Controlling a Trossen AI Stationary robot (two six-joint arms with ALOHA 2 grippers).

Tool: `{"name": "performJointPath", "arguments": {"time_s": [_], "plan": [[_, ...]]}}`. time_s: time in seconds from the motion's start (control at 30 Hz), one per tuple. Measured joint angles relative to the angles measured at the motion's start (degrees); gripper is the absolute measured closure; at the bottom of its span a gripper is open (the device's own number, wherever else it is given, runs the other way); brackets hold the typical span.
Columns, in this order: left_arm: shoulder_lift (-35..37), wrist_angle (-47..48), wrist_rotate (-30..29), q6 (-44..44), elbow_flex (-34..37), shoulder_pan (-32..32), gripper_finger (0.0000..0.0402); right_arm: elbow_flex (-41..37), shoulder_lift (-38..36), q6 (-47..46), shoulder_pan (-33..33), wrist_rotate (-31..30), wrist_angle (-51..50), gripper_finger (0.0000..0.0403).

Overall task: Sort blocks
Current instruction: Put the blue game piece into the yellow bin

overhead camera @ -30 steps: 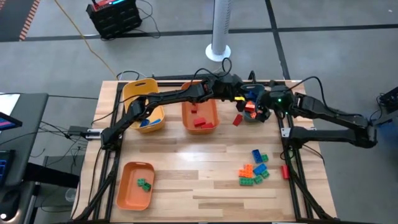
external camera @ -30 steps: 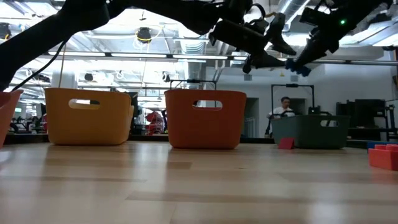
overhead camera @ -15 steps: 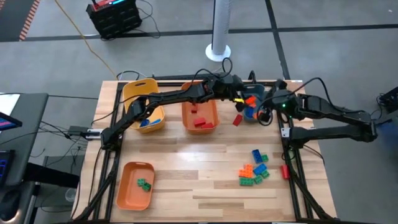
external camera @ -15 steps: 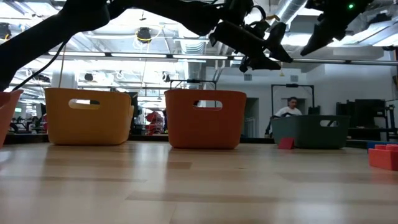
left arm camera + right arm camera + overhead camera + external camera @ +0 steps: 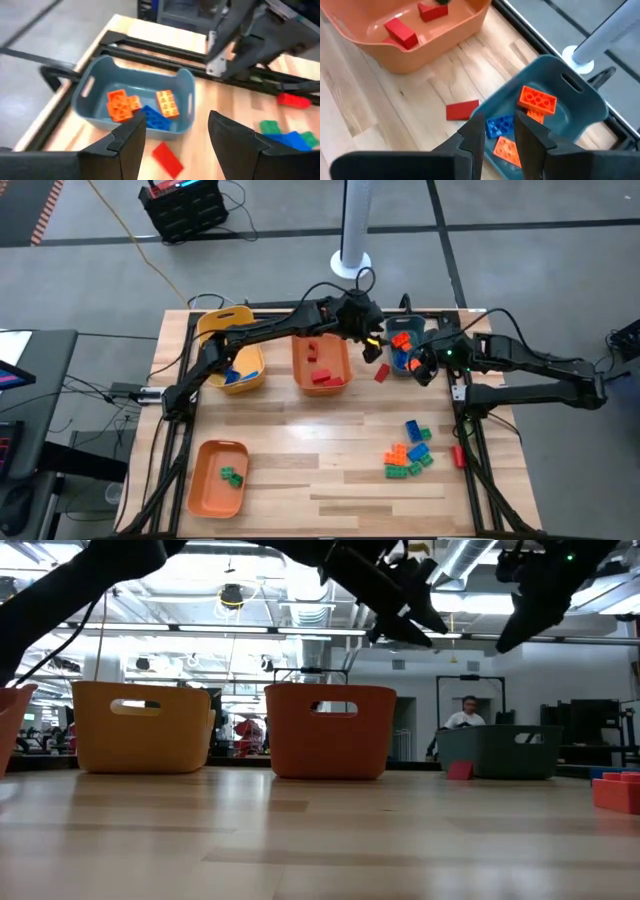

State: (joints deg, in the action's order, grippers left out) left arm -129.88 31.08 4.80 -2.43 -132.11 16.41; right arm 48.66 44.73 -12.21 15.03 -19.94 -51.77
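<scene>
Currently, step: both grippers empty above the teal bin [image 5: 402, 352].
Left gripper [image 5: 176, 145]: fingers spread, holding nothing.
Right gripper [image 5: 499, 136]: fingers slightly apart, nothing between.
Stray red block [image 5: 381, 372]: on the table between the orange bin [image 5: 321, 365] and the teal bin.
Unsorted blocks [image 5: 408, 450]: near right.
Technique: centre the jaws on the stray red block, descend vertically, clear both rims.

The worktop [image 5: 320, 440] is pale wood in long planks with a smooth, faintly shiny finish. The blocks [image 5: 408, 452] are hard, glossy plastic with studded tops. The teal bin [image 5: 100, 75], the orange bin [image 5: 460, 25] and the yellow bin [image 5: 140, 730] are smooth moulded plastic with a soft sheen. The left end effector [image 5: 175, 137] has matt black fingers [image 5: 235, 140], as does the right end effector [image 5: 497, 135].
</scene>
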Motion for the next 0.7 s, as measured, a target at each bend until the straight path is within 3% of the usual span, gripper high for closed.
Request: {"name": "performJointPath", "arguments": {"time_s": [0.1, 0.23, 0.53, 0.7], "plan": [[1.13, 1.71, -0.63, 1.62, -0.02, 0.05, 0.0196, 0.00, 0.00, -1.01, 0.50, 0.26, 0.31, 0.0287], [4.05, 6.70, -1.72, 1.65, -0.02, 0.13, 0.0199, 0.02, 2.81, -12.49, 6.47, 0.78, -2.26, 0.0288], [12.37, 18.39, -8.31, 6.24, -0.02, -2.28, 0.0229, -2.18, 16.27, -9.19, 23.32, 14.59, 1.64, 0.0285], [15.02, 22.72, -9.87, 9.26, 0.10, -4.56, 0.0237, -3.04, 21.92, -9.41, 28.81, 17.43, 4.91, 0.0262]]}}
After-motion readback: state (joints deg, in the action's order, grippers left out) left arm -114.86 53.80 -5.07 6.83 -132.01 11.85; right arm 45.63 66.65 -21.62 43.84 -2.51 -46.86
